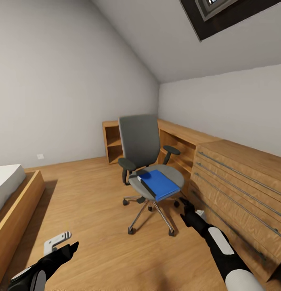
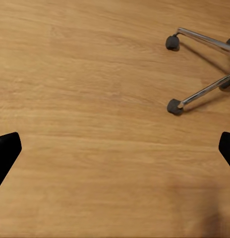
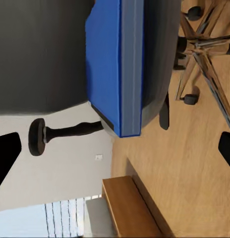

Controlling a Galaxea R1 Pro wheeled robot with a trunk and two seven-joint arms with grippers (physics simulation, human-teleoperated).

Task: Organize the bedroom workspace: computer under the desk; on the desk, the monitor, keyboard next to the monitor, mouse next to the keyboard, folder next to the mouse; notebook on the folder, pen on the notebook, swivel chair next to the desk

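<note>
Jaws on both arms stand wide apart and hold nothing: the right gripper [image 1: 185, 207] reaches toward the swivel chair [image 1: 145, 161], just short of its seat, while the left gripper [image 1: 70, 247] hangs low over the plank floor [image 2: 95, 74], well off from the chair's star base [image 2: 201, 94]. On that seat lies the folder [image 3: 115, 64] (bright blue, flat, one end jutting past the seat's edge). Fetching the folder looks like the step in hand; next the right arm must close in on that jutting end and pinch it.
</note>
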